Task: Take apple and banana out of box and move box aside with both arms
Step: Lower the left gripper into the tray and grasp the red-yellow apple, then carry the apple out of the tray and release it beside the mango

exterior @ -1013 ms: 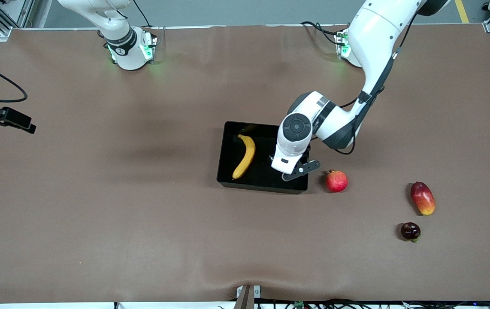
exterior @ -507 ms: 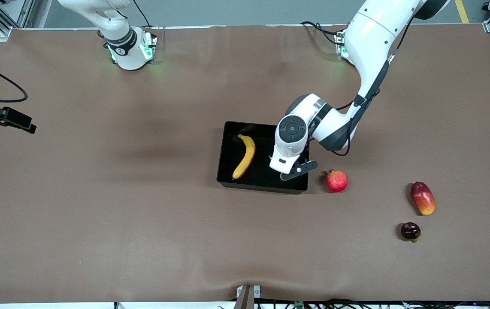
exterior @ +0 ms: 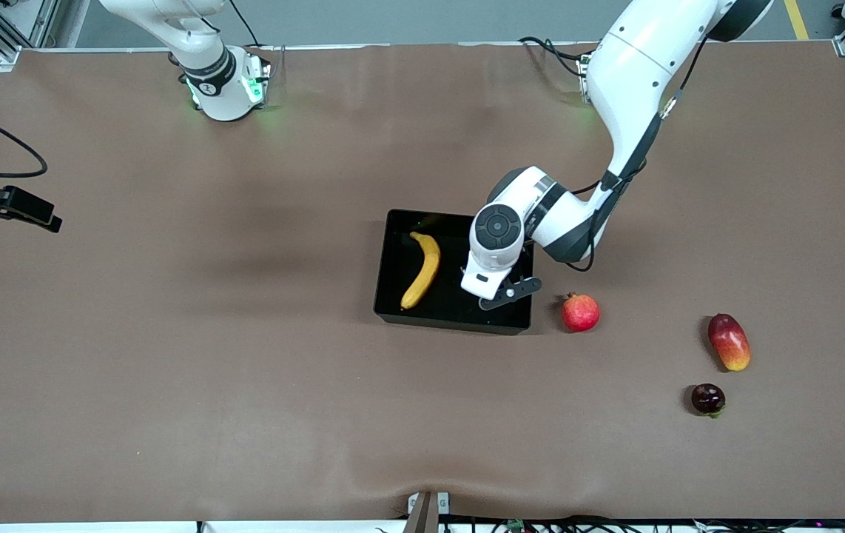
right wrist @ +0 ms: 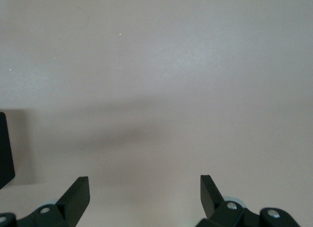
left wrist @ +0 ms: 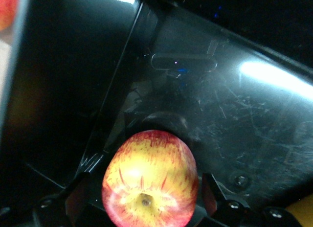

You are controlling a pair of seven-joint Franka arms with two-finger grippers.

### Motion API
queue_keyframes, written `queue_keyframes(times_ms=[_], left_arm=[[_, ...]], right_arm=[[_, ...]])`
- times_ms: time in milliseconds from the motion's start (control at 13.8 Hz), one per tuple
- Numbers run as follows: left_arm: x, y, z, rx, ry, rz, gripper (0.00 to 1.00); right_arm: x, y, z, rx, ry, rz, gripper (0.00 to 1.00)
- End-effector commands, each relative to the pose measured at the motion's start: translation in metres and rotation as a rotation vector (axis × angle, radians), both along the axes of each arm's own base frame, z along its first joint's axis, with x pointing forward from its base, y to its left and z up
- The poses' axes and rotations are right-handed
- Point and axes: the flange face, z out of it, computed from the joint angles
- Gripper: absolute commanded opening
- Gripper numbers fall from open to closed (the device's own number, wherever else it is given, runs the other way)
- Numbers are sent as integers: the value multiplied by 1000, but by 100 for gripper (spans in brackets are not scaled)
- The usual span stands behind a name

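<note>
The black box (exterior: 449,321) lies mid-table with the yellow banana (exterior: 423,269) in it, at the right arm's end of the box. My left gripper (exterior: 500,291) hangs low over the box's other end and hides the apple in the front view. In the left wrist view the red-and-yellow apple (left wrist: 146,163) rests on the glossy box floor (left wrist: 254,114). It sits between the open fingers of my left gripper (left wrist: 144,190), with a narrow gap on each side. My right gripper (right wrist: 145,185) is open over bare table, holding nothing; it is at the edge of the front view.
A red pomegranate (exterior: 580,312) lies on the table just beside the box, toward the left arm's end. Farther that way are a red-and-yellow mango (exterior: 729,342) and a small dark fruit (exterior: 708,398). My black right gripper juts in at the right arm's end.
My left hand has shifted slightly toward the banana and away from the front camera, staying over the box. The right arm and the fruits on the table have not moved.
</note>
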Motion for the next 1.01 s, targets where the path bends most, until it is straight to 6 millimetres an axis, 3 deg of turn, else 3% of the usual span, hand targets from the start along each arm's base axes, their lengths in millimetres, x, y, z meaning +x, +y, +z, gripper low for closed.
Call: queue_keyframes(times_ms=[0,145,217,507,651,941], left_arm=[[-2,-5,-7,15,-27,-13,98],[0,-5,-4,11,-32,-12,18],[1,-6,-1,9,-36,-12,0],[5,-7,23,-1,-64,-9,0],[7,-7,51,-5,-86,-7,0],[24,3,136,12,-118,2,0]], right_arm=[[0,2,3,6,-8,-1,100],[0,2,2,6,-6,-1,100],[0,2,2,6,-6,-1,100],[0,2,2,5,-6,-1,100],[0,0,2,5,-6,-4,100],[0,0,2,5,-6,-4,100]])
